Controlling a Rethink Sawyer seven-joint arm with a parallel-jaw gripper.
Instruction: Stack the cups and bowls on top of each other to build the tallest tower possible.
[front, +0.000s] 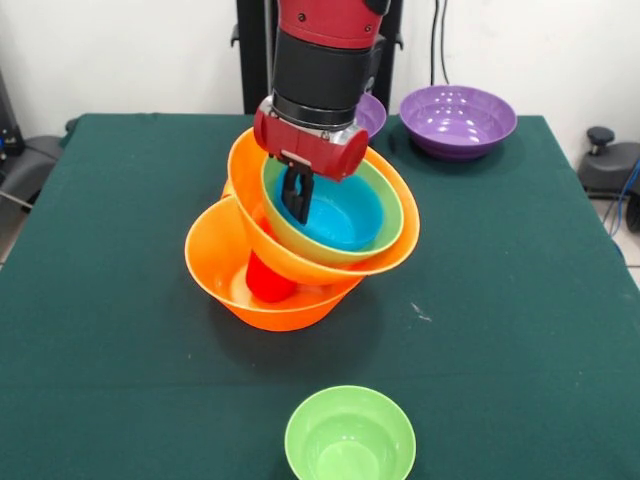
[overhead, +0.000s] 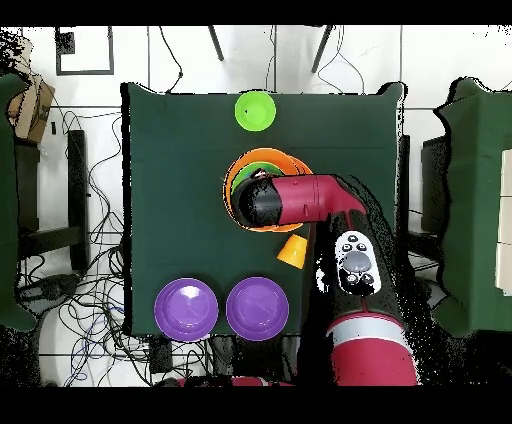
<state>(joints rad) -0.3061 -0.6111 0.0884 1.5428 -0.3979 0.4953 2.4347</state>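
A Sawyer arm lowers its black two-fingered gripper (front: 297, 196) into the leaning tower (front: 300, 250) of glossy plastic bowls at the middle of the green-clothed table (front: 520, 330). The fingers hang close together just inside the far rim of the small blue bowl (front: 345, 215); whether they pinch that rim or merely hover at it cannot be told from where I stand.

The blue bowl sits nested in a medium green bowl (front: 392, 205), which rests in a large orange bowl (front: 395, 250) tilted sharply toward the camera. That bowl is propped on a red plastic cup (front: 268, 280) standing inside a second large orange bowl (front: 215, 260), the base.

What matters for the coming move, as I judge it: the stack's open mouth faces forward and up, while the gripper comes from straight above, so any push at the rim could tip the upper bowls off the cup.

Loose pieces lie apart from the tower: a small green bowl (front: 350, 440) at the near edge, two wide purple bowls (front: 458, 120) at the far edge.

Only the overhead camera shows both purple bowls (overhead: 186, 308) whole, and an orange ridged cup (overhead: 293, 250) beside the tower, hidden from the front. The tower's lean shows only from the front.
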